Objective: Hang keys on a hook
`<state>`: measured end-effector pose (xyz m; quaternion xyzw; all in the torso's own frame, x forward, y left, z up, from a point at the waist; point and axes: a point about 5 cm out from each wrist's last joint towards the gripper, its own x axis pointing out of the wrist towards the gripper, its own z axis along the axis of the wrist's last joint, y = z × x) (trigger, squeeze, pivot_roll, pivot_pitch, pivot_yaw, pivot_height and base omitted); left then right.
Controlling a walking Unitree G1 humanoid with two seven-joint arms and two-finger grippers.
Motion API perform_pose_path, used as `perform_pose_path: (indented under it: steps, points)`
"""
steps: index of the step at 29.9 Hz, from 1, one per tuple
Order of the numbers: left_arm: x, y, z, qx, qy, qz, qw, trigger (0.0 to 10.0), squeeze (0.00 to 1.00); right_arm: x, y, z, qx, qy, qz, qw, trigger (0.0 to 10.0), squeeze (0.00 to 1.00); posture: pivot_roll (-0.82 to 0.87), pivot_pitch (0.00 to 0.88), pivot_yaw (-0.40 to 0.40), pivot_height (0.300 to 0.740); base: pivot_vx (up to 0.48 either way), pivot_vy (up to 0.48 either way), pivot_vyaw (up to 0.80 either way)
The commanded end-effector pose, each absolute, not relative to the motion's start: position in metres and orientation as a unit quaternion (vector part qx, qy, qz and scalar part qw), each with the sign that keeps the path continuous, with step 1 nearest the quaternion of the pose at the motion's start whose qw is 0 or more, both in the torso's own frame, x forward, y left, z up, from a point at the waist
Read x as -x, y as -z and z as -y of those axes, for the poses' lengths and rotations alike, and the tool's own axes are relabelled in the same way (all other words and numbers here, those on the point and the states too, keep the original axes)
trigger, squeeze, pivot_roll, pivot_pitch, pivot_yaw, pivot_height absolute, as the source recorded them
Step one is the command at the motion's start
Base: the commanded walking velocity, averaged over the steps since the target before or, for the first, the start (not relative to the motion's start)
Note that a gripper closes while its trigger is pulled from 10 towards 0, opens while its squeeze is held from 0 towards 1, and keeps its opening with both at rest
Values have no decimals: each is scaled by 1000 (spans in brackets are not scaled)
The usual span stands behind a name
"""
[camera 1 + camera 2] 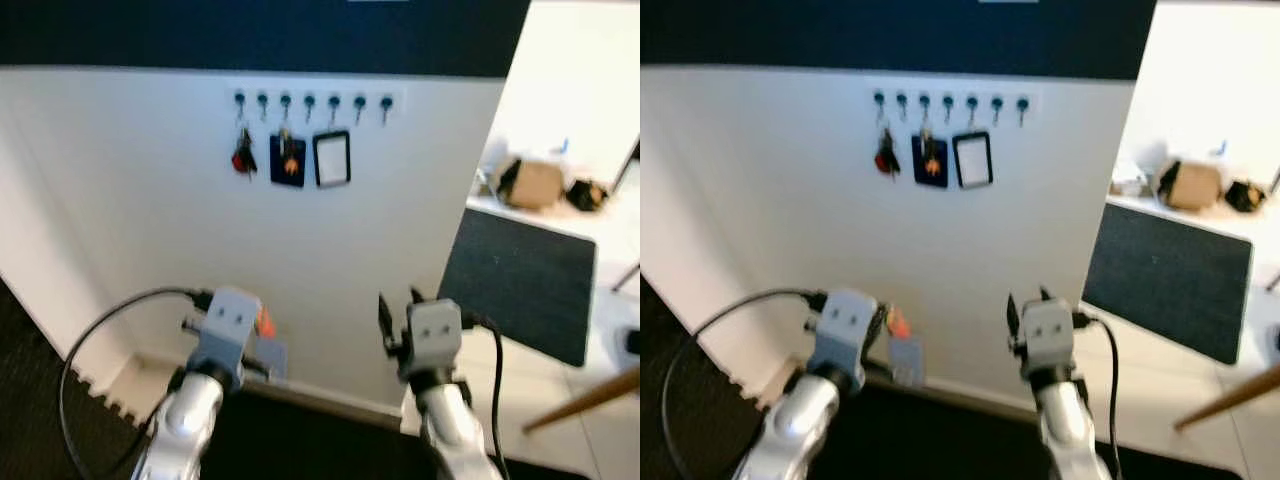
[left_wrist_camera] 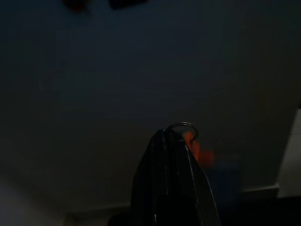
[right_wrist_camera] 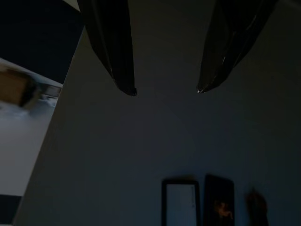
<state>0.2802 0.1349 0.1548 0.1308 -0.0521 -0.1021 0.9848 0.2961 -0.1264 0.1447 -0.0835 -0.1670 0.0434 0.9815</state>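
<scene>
While the head camera is a bit blurred, I can make out the setup: white wall (image 1: 150,200) ahead, a row of hooks (image 1: 310,101) high on it. The first, third and fifth hooks from the left are taken: red keys (image 1: 243,155), a dark tag (image 1: 288,160), a black-framed card (image 1: 332,158). The other four look free.

Left gripper (image 2: 174,136) is low, well below the hooks, fingers pressed together and pinching the keys (image 1: 902,345). In the wrist view a thin wire ring (image 2: 184,128) pokes out just past the fingertips, with something orange beside it. From the head I see an orange bit and a grey-blue tag hanging just beside the gripper.

Right gripper (image 3: 164,89) is raised beside it, fingers spread, holding nothing. Its camera looks up the wall at the card and dark tag.

Handling, my guess: the bunch is light, the ring stiff and thin, the tag and keys dangle loose and will swing when I lift. Metal on rubber pads could slip or rotate. I'd keep the hold close to the ring but leave its loop exposed, since that loop has to go over the hook tip. Too much covered and it won't thread.

Next, I reckon: raise the left arm, aim for a free hook, go slow so the swing settles.
</scene>
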Motion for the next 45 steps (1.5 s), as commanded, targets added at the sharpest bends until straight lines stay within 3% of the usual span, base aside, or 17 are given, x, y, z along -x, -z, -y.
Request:
perform_pose_path:
  steps: [1, 15, 22, 23, 28, 34, 39, 45]
  points:
    - [-281, -154, -136, -138, 99, 47, 984, 10000, 0, -295, -143, 127, 80, -41, 163, 983, 10000, 0, 44, 94, 66, 740, 0, 0, 0]
    - [-281, -154, -135, -142, 100, 52, 983, 10000, 0, -296, -144, 127, 82, -42, 164, 982, 10000, 0, 42, 91, 64, 740, 0, 0, 0]
    - [-286, -175, -131, -142, 105, 95, 980, 10000, 0, -296, -147, 126, 82, -43, 170, 981, 10000, 0, 40, 90, 63, 740, 0, 0, 0]
    - [-292, -194, -125, -149, 107, 132, 974, 10000, 0, -298, -151, 125, 78, -44, 176, 980, 10000, 0, 40, 90, 60, 740, 0, 0, 0]
    - [-307, -215, -115, -155, 99, 160, 970, 10000, 0, -300, -153, 124, 71, -47, 177, 980, 10000, 0, 46, 94, 53, 740, 0, 0, 0]
    - [-344, -261, -100, -94, 75, 208, 971, 10000, 0, -299, -146, 120, 33, -60, 150, 986, 10000, 0, 38, 111, 53, 740, 0, 0, 0]
    - [-346, -276, -100, -86, 75, 240, 964, 10000, 0, -291, -121, 126, 40, -54, 105, 992, 10000, 0, 19, 115, 63, 740, 0, 0, 0]
    - [-346, -279, -92, -90, 88, 251, 960, 10000, 0, -277, -79, 155, 51, 16, 22, 998, 10000, 0, 14, 114, 64, 740, 0, 0, 0]
